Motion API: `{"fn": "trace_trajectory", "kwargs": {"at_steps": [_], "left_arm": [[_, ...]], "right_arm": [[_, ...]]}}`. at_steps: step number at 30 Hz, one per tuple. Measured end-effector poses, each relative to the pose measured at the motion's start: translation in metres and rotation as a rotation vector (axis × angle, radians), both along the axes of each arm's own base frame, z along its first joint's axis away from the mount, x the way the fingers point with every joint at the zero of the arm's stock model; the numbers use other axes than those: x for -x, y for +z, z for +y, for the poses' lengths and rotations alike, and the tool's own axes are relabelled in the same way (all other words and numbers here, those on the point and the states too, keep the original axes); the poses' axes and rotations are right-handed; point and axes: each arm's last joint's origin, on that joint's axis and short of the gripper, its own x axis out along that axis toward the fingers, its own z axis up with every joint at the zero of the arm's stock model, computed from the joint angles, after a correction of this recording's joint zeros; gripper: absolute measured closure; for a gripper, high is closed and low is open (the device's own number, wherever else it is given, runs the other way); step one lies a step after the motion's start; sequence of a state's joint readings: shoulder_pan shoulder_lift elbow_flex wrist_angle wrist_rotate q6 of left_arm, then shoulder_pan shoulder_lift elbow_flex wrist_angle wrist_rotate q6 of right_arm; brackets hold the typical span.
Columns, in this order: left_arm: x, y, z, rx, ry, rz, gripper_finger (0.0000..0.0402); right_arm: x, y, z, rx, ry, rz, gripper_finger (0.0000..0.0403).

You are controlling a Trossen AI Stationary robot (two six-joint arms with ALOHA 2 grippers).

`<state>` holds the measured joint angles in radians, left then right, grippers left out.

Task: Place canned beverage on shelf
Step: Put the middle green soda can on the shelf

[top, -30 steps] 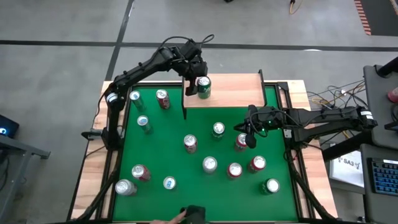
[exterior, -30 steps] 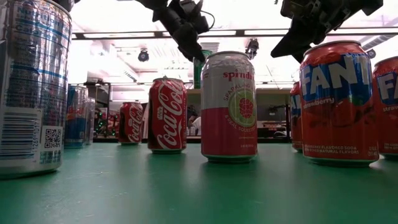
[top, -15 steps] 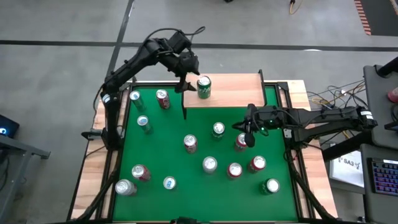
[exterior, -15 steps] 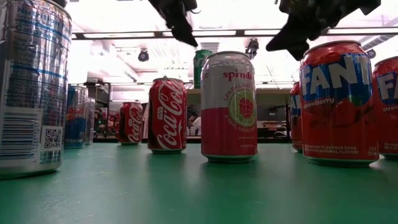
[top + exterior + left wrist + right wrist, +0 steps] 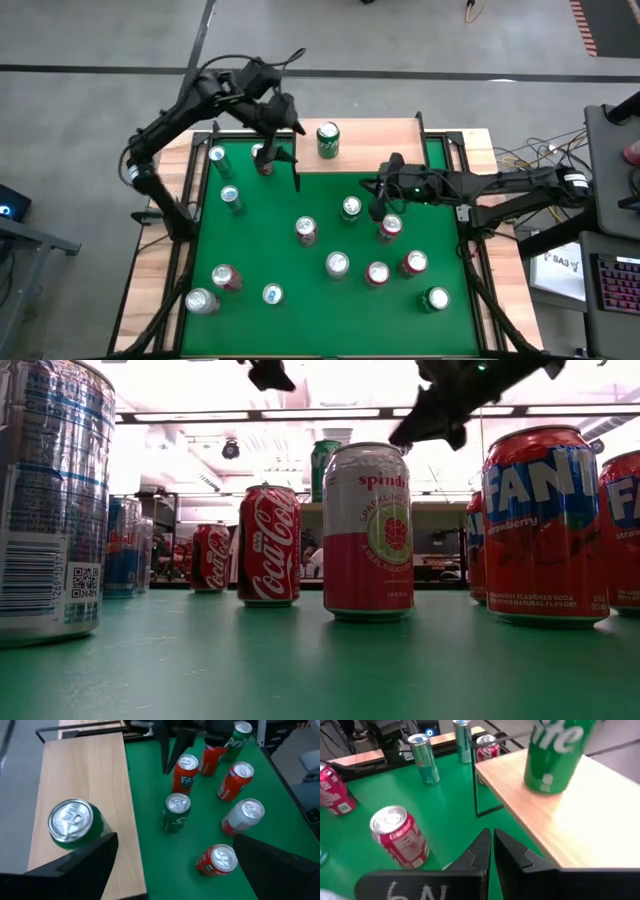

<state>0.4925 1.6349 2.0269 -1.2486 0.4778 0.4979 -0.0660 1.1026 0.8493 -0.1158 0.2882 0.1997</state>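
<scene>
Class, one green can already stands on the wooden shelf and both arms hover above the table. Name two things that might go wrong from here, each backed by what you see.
1. The green can stands near the shelf's left edge; the open left gripper, close beside it, might knock it off.
2. The shut right gripper hovers above the cans; a low sweep might topple the green-topped can or the red can.

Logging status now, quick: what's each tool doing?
Left tool: open, empty, beside the shelf.
Right tool: closed, holding nothing.
</scene>
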Motion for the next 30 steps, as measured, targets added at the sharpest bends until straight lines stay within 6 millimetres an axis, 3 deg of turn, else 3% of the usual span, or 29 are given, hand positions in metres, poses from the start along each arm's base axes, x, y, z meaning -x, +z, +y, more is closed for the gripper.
{"fn": "trace_trajectory", "kwargs": {"at_steps": [6, 14, 17, 23, 30], "left_arm": [[0.03, -0.007, -0.031, 0.043, 0.087, -0.145, 0.0022], [0.055, -0.055, -0.061, 0.02, 0.177, -0.371, 0.0021], [0.062, -0.076, -0.067, 0.002, 0.184, -0.442, 0.0021], [0.076, -0.108, -0.07, -0.04, 0.383, -0.543, 0.0021], [0.091, -0.144, -0.073, 0.052, 0.47, -0.692, 0.0021]], "right_arm": [[-0.03, 0.016, -0.01, 0.054, 0.0, 0.035, 0.039], [-0.058, 0.033, -0.022, 0.093, 0.0, 0.112, 0.039], [-0.062, 0.037, -0.027, 0.088, -0.011, 0.138, 0.039], [-0.058, 0.041, -0.035, 0.062, -0.046, 0.176, 0.039], [-0.049, 0.046, -0.051, 0.055, -0.105, 0.169, 0.039]]}}
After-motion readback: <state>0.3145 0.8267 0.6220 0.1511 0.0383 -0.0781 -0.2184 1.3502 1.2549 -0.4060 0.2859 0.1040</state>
